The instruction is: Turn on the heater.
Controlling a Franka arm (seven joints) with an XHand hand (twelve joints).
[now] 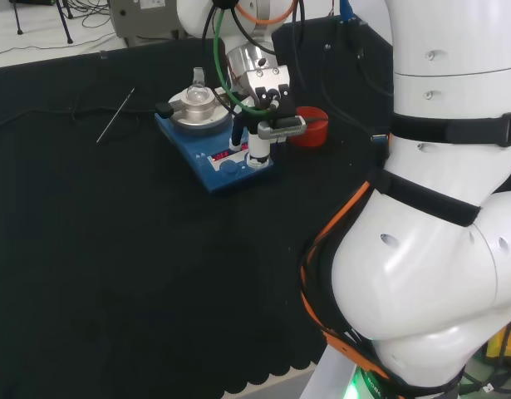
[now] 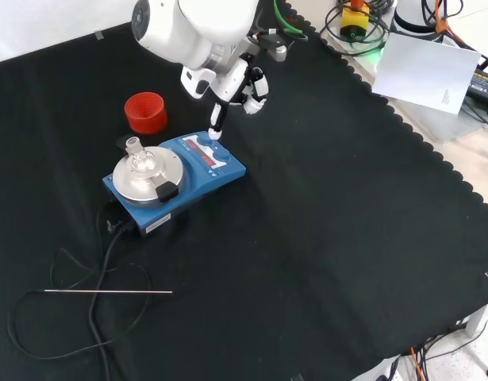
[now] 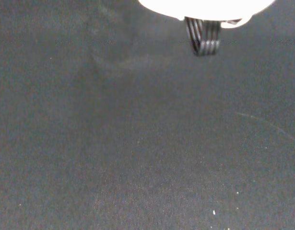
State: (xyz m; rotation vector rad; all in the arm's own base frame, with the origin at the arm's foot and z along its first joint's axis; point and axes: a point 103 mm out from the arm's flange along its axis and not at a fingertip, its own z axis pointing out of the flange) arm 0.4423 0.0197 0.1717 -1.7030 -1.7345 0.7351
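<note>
Nearest me in the head view it's just black cloth (image 1: pixel 114 274), pretty bare, with a scalloped edge (image 1: pixel 263 378) at the bottom and my own big white arm links (image 1: pixel 438 208) taking up the right side. Wrist view is looking at the same dark cloth up close, with a white bit of the hand (image 3: pixel 205 5) at the frame's edge.

Further out sits the heater (image 1: pixel 215 154), a flat blue box with a round silver plate (image 1: pixel 195 112) and a small clear glass flask (image 1: pixel 197 93) on top. Its front panel faces me and has a red strip lit up. My hand (image 1: pixel 259 125) is right at that panel's right end, one finger (image 2: pixel 216 119) stretched straight down with the tip on or just above the panel, the others curled in; it's not holding anything. Can't tell if the tip actually touches.

Just right of the hand in the head view there's a red ribbed ring (image 1: pixel 309 126) on the cloth, near the heater but apart from it. Left of the heater lies a thin metal rod (image 1: pixel 115 115), and a black cable (image 2: pixel 101 262) runs off the heater.

Past the cloth's far edge in the head view: pale floor and some grey equipment (image 1: pixel 143 18). In the front view there's a sheet of white paper (image 2: pixel 430 71) and a tangle of wires (image 2: pixel 363 24) off the bench at the right.
</note>
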